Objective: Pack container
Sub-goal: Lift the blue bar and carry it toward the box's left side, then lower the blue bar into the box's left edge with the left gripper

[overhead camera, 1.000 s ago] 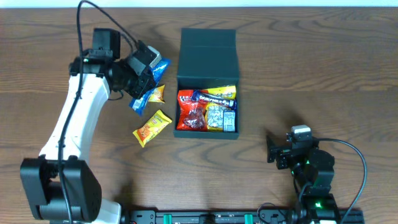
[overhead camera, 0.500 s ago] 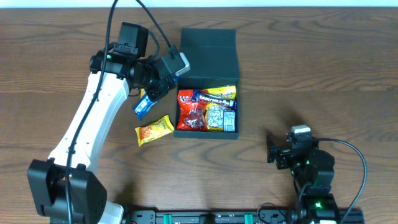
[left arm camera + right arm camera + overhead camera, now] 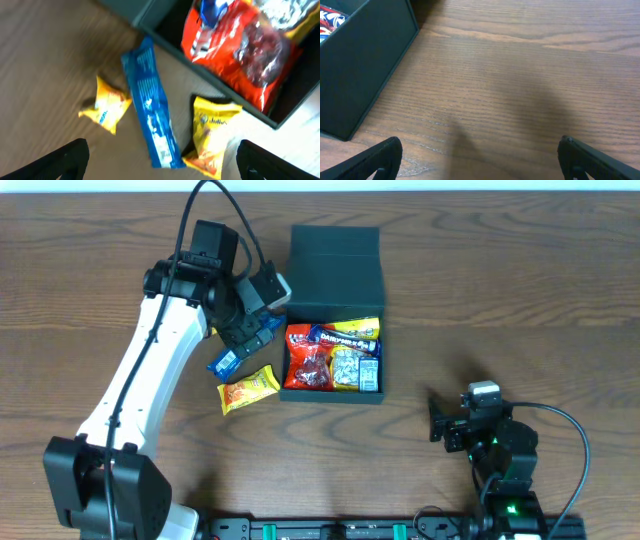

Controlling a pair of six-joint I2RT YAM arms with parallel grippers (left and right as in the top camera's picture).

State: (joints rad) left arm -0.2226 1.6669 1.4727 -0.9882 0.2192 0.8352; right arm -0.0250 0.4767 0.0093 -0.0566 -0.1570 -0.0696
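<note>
The released left claw [image 3: 162, 162] is hovering over the blue packet [image 3: 150, 120] directly beneath it, needing to descend and clench next.

In the middle of the overhead frame, the container [image 3: 334, 270] is crowded with snack packets [image 3: 332, 360], leaving little room inside. Just beside its left wall lie a blue packet [image 3: 228, 358] and a yellow packet [image 3: 247, 388], with the left arm [image 3: 140, 380] overhanging that side. In the left wrist view a small yellow packet [image 3: 105, 104] lies left of the blue one. Right of the container, the surface [image 3: 480, 300] is open down to the right gripper [image 3: 436, 420] at lower right.
</note>
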